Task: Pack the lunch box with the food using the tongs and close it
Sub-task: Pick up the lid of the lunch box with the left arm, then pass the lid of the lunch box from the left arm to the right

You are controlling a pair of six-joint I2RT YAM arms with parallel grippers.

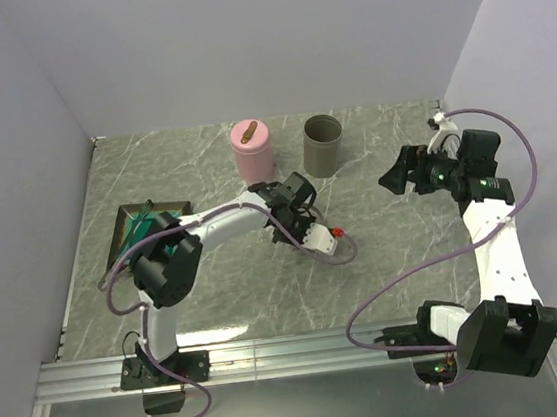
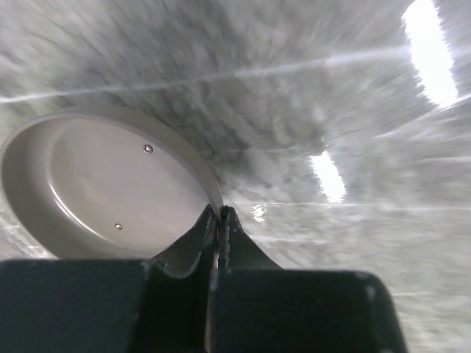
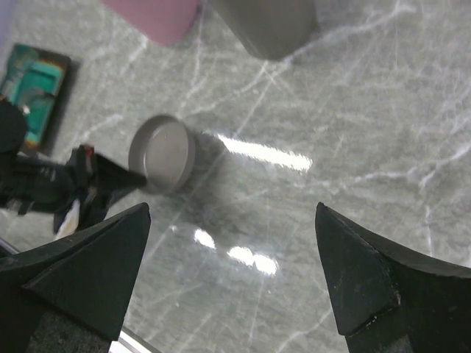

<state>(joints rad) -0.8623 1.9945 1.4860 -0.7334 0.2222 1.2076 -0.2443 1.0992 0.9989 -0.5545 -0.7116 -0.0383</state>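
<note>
A round grey lid (image 2: 110, 187) shows its hollow inside in the left wrist view, and my left gripper (image 2: 219, 211) is shut on its rim. In the right wrist view the lid (image 3: 162, 153) is tilted over the marble table, with the left gripper (image 3: 136, 176) pinching it from the left. The open-topped grey lunch box (image 1: 322, 143) stands at the back. My right gripper (image 1: 403, 174) hangs open and empty at the right, its jaws wide in its own view (image 3: 232, 213). Food and tongs cannot be made out; the teal tray (image 1: 130, 228) is half hidden by my left arm.
A pink canister (image 1: 251, 148) with a small brown piece (image 1: 249, 131) on top stands left of the grey lunch box. White walls close in the back and both sides. A metal rail (image 1: 295, 353) runs along the near edge by the arm bases.
</note>
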